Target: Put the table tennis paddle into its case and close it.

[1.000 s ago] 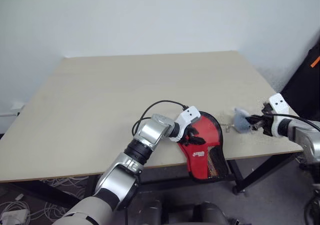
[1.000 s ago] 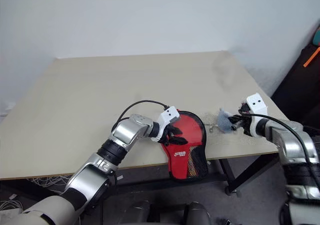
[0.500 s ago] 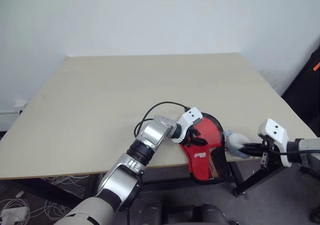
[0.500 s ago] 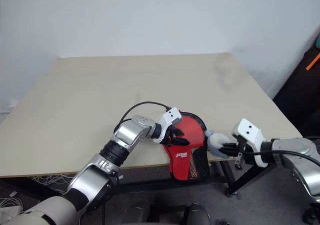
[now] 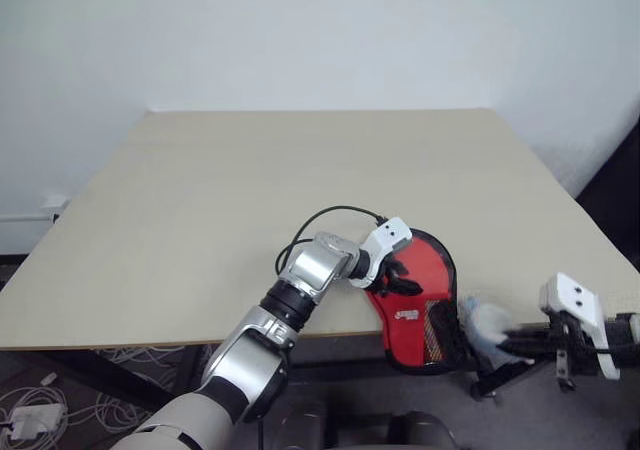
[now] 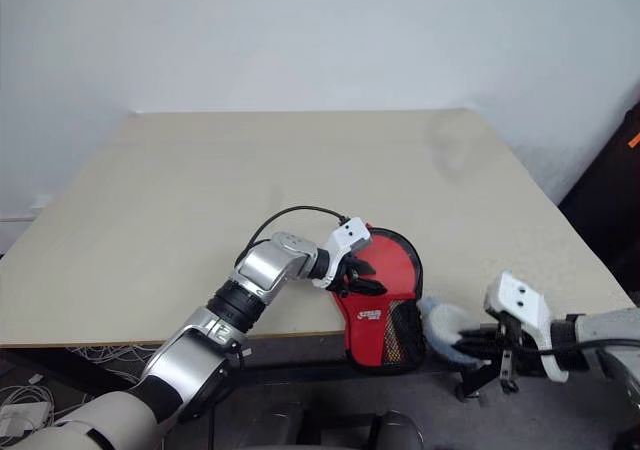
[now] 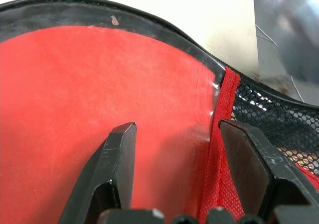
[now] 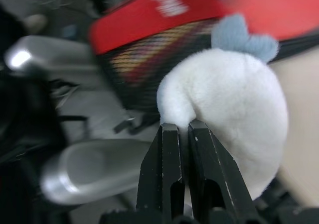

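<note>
Left gripper [image 5: 398,278]: fingers part-open, pressed down on the case, one on the clear side over the red face, the other at the red seam by the mesh; pinning, not lifting.
Right gripper [image 6: 470,346]: fingers pinched tight on a white plush pom-pom [image 6: 443,325] with a grey-blue tuft, off the table's near right corner, beside the case's handle end.
Table [image 5: 250,190]: pale wood, bare apart from the case.
Case [image 5: 420,305]: at the near edge, round end on the top, black-mesh handle end hanging over.
Table tennis paddle [image 7: 89,94]: red face visible through the clear side; already inside.
Step in hand: closing. Judging by the grip, the pom-pom is likely the zip pull.
Next move: keep the case pinned; draw the pull along the trim without dragging the case off the edge.
Writing: white logo on the red panel [image 5: 405,314], too small to read.
</note>
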